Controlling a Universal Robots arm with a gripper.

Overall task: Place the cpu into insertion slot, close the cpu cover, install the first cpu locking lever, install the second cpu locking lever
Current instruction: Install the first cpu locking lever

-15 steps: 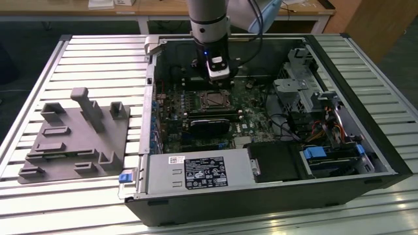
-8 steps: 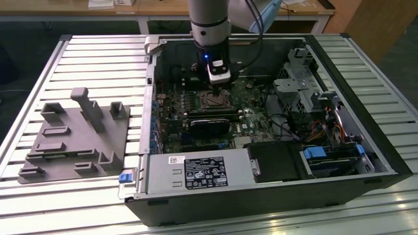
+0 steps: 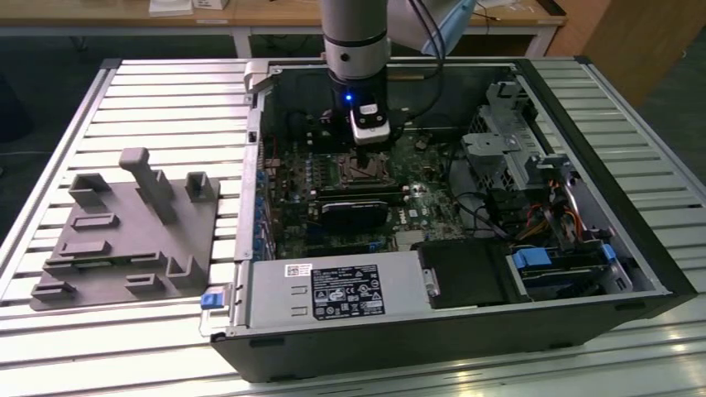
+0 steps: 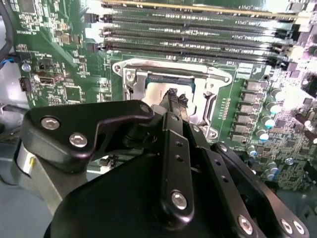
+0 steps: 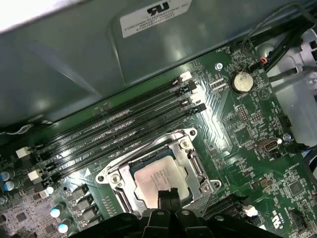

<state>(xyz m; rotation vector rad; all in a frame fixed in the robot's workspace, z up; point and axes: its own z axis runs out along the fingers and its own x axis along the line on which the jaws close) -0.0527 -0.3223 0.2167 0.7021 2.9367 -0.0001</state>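
1. 1 gripper (image 5: 168,194) hangs right above the cpu (image 5: 157,179), its fingertips pressed together and holding nothing.
2. The cpu lies in the insertion slot (image 5: 190,166) (silvery top up), the cpu cover (image 5: 174,138) framing it.

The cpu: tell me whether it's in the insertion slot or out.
In. The cpu lies flat inside the insertion slot, with the gripper over its edge.
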